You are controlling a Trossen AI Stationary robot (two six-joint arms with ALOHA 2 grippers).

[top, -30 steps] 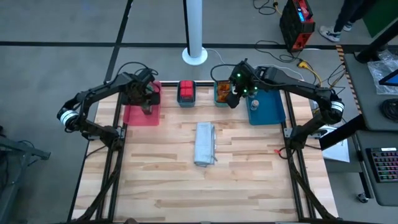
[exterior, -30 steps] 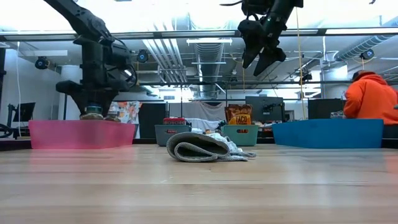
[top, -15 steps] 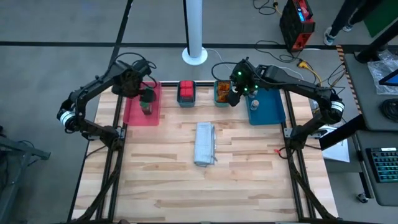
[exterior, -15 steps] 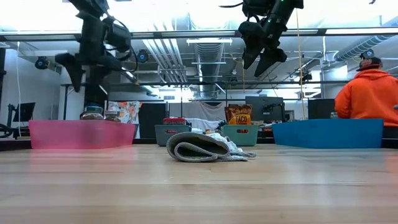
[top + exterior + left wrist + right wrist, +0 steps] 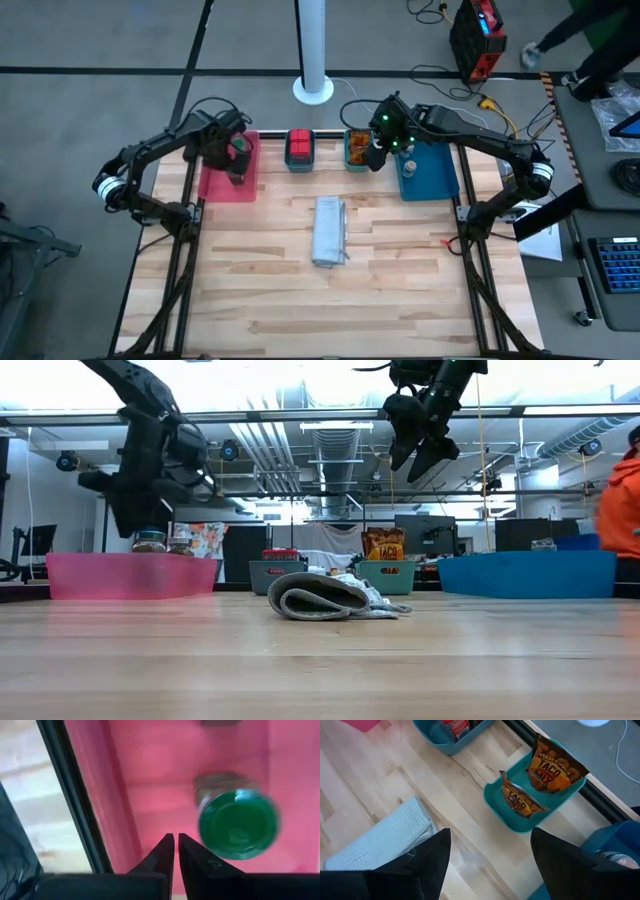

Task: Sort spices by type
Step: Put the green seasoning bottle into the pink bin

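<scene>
**Left gripper pinched shut above pink tray, right gripper spread wide by the taco packets**

Left wrist view: green-lidded jar [image 5: 237, 823] seen lid-on, standing on the pink tray [image 5: 150, 765] floor, just beside the left gripper [image 5: 176, 851]. Its fingertips are pressed nearly together with nothing between them, not touching the jar. A second jar is cut off at the frame edge, kind unclear.

Low view shows what the overhead does not: left gripper [image 5: 130, 510] hangs above the tray rim, two jars [image 5: 149, 542] poking up behind the pink wall. From overhead the arm covers most of the jars; only a green lid and one dark jar [image 5: 238, 152] show.

Right wrist view only: two orange-red taco mix packets [image 5: 555, 767] leaning upright in a small teal tray [image 5: 506, 815]; red boxes [image 5: 454, 727] in another teal tray, cut off at the edge. A pale-lidded jar [image 5: 615, 858] in the blue tray [image 5: 620, 832] is half hidden by a finger.

Right gripper [image 5: 374, 153] is high over the table between teal and blue trays, fingers wide apart, holding nothing. Folded grey-white cloth [image 5: 329, 231] lies mid-table. Overhead, the pale lid [image 5: 408, 167] sits in the blue tray.
</scene>
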